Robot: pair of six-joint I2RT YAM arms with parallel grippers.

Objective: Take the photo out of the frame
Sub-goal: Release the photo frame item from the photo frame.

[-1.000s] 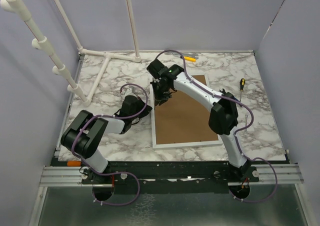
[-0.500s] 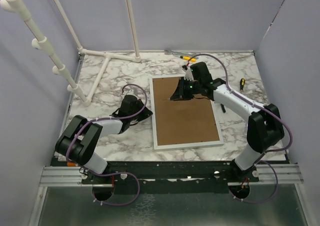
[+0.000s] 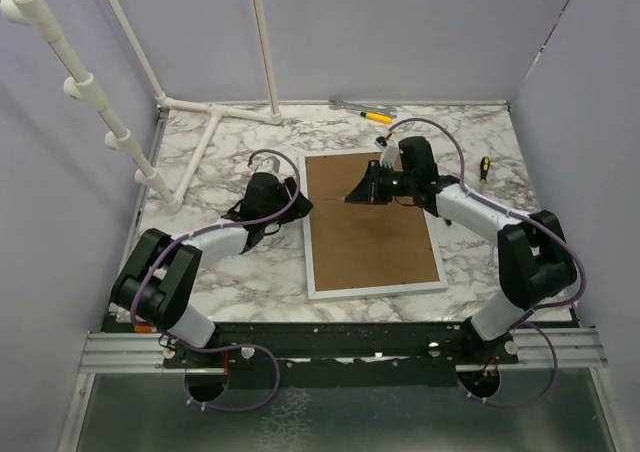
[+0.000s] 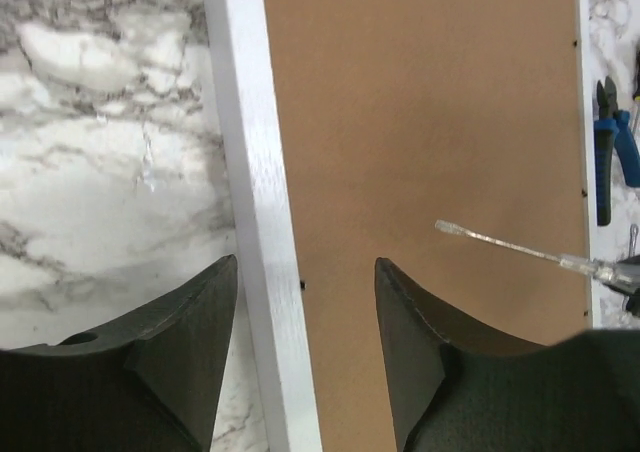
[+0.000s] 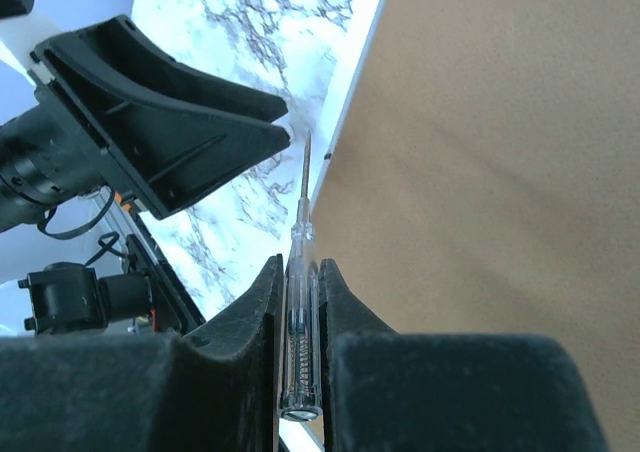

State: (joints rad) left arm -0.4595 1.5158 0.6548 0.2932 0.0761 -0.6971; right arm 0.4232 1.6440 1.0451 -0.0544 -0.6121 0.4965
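Left gripper (image 3: 292, 200) is over the left rail and right gripper over the backing board of the frame (image 3: 375, 252), lying back up, long axis pointing away from the bases. Left wrist: jaws half-spread astride that rail, empty. Right wrist: fingers pinch a screwdriver (image 5: 302, 242) aimed at the rail; photo hidden underneath.

Frame (image 3: 375, 289), white, back-up on marble table (image 3: 200, 262), brown backing board (image 3: 380, 242) uppermost. Left gripper (image 3: 292, 196) at its left edge; right gripper (image 3: 358, 193) over the board's far end. Yellow-handled tool (image 3: 378, 117), screwdriver (image 3: 484, 166) and white pipe stand (image 3: 215, 122) lie apart on the table
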